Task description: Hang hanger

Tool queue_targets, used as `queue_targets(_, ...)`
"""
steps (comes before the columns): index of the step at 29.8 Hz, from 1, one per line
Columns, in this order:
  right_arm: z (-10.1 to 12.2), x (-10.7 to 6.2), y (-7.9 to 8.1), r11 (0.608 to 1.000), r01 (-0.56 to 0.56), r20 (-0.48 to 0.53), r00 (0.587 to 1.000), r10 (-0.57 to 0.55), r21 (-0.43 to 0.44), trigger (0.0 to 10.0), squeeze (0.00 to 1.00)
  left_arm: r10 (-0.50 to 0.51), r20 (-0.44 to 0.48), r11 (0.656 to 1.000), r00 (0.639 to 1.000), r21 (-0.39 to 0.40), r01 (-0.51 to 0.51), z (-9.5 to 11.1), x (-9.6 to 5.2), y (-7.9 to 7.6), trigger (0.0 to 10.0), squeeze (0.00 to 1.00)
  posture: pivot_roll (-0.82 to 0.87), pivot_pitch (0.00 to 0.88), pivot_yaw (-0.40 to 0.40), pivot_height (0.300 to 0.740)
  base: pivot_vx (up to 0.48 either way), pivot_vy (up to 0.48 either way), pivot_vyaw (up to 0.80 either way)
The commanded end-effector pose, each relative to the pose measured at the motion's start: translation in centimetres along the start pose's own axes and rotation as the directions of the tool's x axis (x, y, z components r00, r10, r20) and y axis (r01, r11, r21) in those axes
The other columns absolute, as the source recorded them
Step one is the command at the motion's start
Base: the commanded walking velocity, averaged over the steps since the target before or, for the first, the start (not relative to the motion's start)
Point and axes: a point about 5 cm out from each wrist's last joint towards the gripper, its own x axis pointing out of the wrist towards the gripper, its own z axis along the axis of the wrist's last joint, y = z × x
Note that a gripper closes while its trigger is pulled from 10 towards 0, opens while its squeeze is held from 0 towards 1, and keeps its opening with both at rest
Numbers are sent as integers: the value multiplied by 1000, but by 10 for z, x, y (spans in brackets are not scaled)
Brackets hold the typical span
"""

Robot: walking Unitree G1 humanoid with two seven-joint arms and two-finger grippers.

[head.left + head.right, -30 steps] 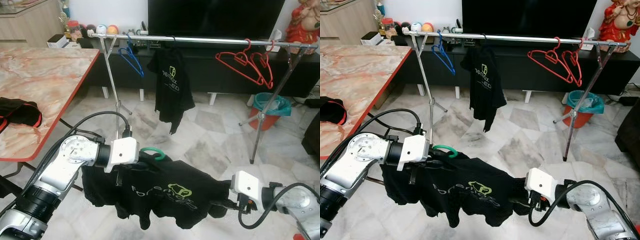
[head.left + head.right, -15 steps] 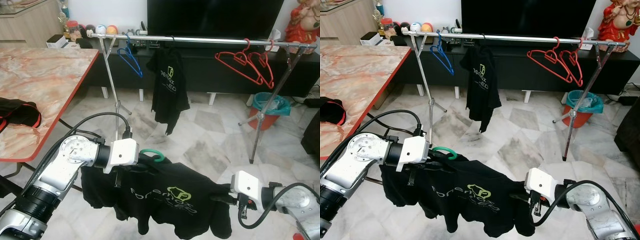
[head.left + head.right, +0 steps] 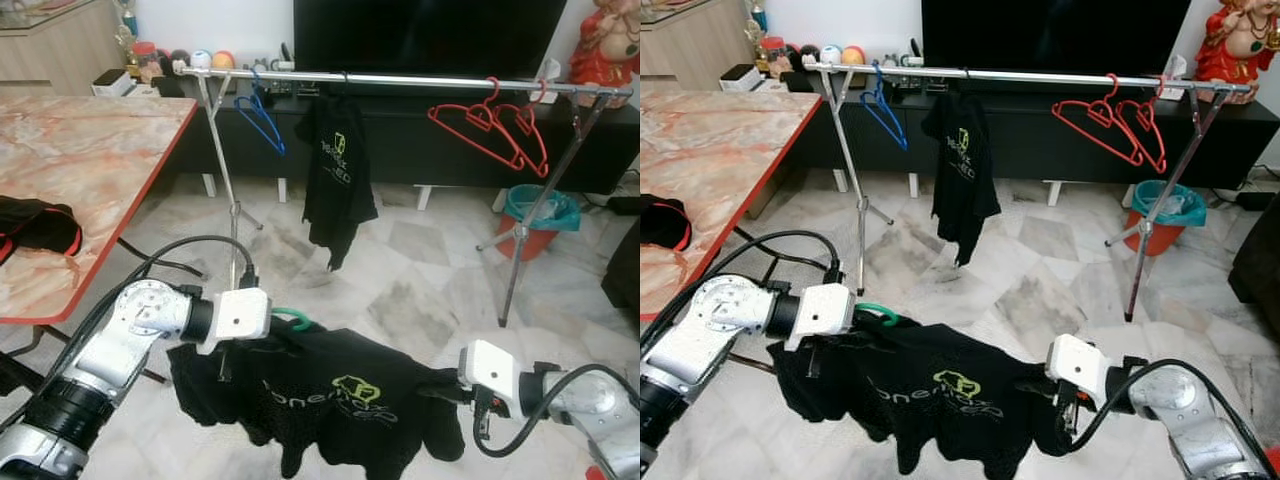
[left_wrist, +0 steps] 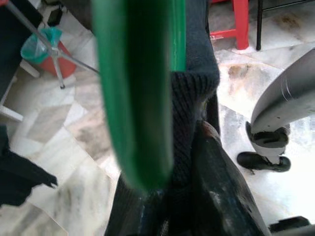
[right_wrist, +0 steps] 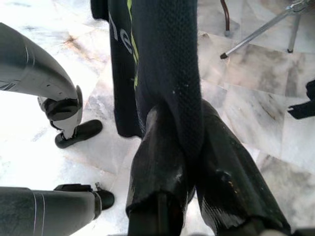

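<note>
A black shirt point(image 3: 335, 400) on a green hanger point(image 3: 290, 318) hangs low over the marble floor point(image 3: 420, 280), stretched between both grippers. The left gripper point(image 4: 197, 196) is closed on the shirt collar at the hanger's neck, the green hook standing just past its fingers. The right gripper point(image 5: 184, 147) is pinched tight on a fold at the shirt's opposite end. Beyond the shirt stands the clothes rack point(image 3: 400, 78), carrying a blue hanger point(image 3: 262, 118), another black shirt point(image 3: 335, 170) and two red hangers point(image 3: 495, 130).
</note>
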Motion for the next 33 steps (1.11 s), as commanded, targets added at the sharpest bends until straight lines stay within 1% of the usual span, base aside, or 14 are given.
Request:
queue_targets(1,-5,-8,-4,1000,24,-39,999,-23,6,0,0,46,-69,999,997,-23,-48,-10,-19,3,10000,0,3,0,-19,740,0,0,0)
queue_targets(10,-6,-9,-5,1000,20,-41,999,-20,6,0,0,71,-108,995,992,-61,-78,-22,-34,4,10000,0,6,0,-22,740,0,0,0)
queue_targets(14,-5,-7,-5,1000,14,-38,999,-14,5,0,0,70,-58,994,996,-80,-75,-14,-30,4,10000,0,9,0,-24,740,0,0,0)
queue_targets(15,-5,-5,-4,1000,11,-41,999,-11,-3,0,0,62,-29,994,998,-84,-64,-10,-26,3,10000,0,8,0,-24,740,0,0,0)
queue_targets(16,-6,-4,-4,1000,10,-46,999,-10,-6,9216,0,58,-6,995,998,-86,-59,-6,-23,4,10000,0,8,0,-24,740,0,0,0)
queue_targets(17,-6,-4,-4,1000,10,-46,999,-10,-6,9216,0,58,-6,995,998,-86,-59,-6,-23,4,10000,0,8,0,-24,740,0,0,0)
queue_targets(18,-6,-3,-3,1000,2,-50,999,-3,-10,10000,0,52,28,995,998,-84,-49,0,-18,4,10000,0,5,0,-24,740,0,0,0)
queue_targets(21,-6,-2,-1,1000,-17,-48,999,17,1,10000,0,44,48,997,998,-73,-41,5,-16,6,10000,0,6,0,-24,740,0,0,0)
queue_targets(22,-5,-2,-1,1000,-25,-44,999,25,5,10000,722,41,50,997,998,-66,-37,7,-16,8,10000,0,6,0,-24,740,0,0,0)
queue_targets(23,-5,-2,-1,1000,-28,-43,999,28,11,10000,1000,40,50,997,998,-64,-37,7,-16,9,10000,0,6,0,-24,740,0,0,0)
queue_targets(30,-8,-2,-1,999,-31,-72,997,30,-12,10000,1000,36,53,998,998,-59,-33,12,-17,11,10000,0,7,0,-24,740,0,0,0)
queue_targets(31,-9,-2,-1,999,-32,-75,997,31,-11,10000,678,35,56,998,998,-59,-32,13,-17,11,10000,0,7,0,-24,740,0,0,0)
queue_targets(32,-11,-2,0,999,-36,-86,996,35,-13,10000,678,34,58,998,998,-59,-31,14,-18,11,10000,0,7,0,-24,740,0,0,0)
queue_targets(33,-12,-2,1,999,-39,-89,995,38,-12,10000,0,33,60,998,998,-58,-29,14,-18,11,10000,0,9,0,-24,740,0,0,0)
